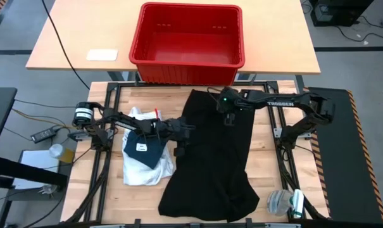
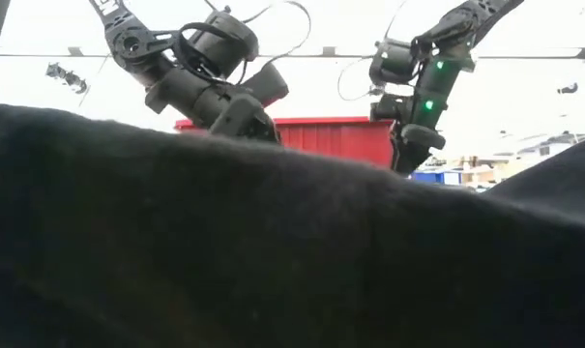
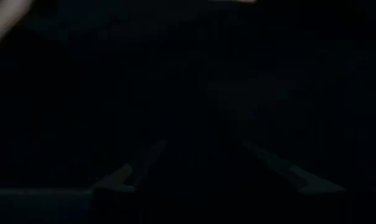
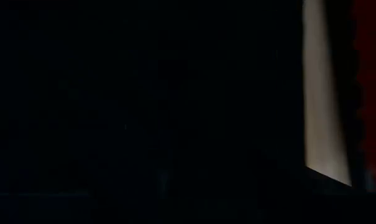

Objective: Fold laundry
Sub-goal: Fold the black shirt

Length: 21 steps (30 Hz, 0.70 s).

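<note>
On the worktop (image 1: pixel 109 190) the big black garment (image 1: pixel 213 164) lies spread down the middle, the white shirt (image 1: pixel 140 166) just beside it under a small dark folded piece (image 1: pixel 148 147); our left gripper (image 1: pixel 182 134) sits at the black garment's edge, our right gripper (image 1: pixel 229 117) near its top; whether either's fingers grip cloth we cannot tell; we should pinch one layer at each edge, lift evenly, then fold; the right arm reads "TROSSEN".

A red plastic crate (image 1: pixel 188 35) stands on a second, lighter table (image 1: pixel 64 47) beyond the worktop's (image 1: pixel 267 164) far edge. A white card (image 1: pixel 102 54) lies on that table, well apart from the crate.
</note>
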Available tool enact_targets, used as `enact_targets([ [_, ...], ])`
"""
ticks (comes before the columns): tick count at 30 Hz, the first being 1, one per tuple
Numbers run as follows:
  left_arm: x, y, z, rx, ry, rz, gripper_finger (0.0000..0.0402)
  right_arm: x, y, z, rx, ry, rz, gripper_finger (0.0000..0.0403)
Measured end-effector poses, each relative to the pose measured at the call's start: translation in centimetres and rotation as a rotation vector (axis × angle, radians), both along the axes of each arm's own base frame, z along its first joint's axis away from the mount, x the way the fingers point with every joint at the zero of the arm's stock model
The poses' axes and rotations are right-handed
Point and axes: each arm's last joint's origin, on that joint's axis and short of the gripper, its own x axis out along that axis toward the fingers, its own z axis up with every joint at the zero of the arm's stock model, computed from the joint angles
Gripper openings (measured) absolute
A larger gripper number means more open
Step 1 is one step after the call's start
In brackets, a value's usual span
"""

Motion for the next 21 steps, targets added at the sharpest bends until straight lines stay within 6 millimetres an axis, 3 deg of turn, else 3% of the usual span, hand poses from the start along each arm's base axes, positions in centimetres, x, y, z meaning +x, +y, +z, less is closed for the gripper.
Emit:
enact_targets([
  [5,2.1,-1.8,-1.9,-0.011,0.066,-0.067,0.0192,-1.2,-0.4,-2.6,-0.023,0.121,-0.003,0.02],
  [9,3.3,-1.4,-3.3,-0.025,0.1,-0.033,0.0192,-1.3,-0.7,-3.7,-0.03,0.12,0.012,0.0188],
  [21,3.2,-0.4,-4.3,-0.048,0.149,0.014,0.0192,-1.6,-0.6,-5.7,-0.071,0.017,0.031,0.0176],
])
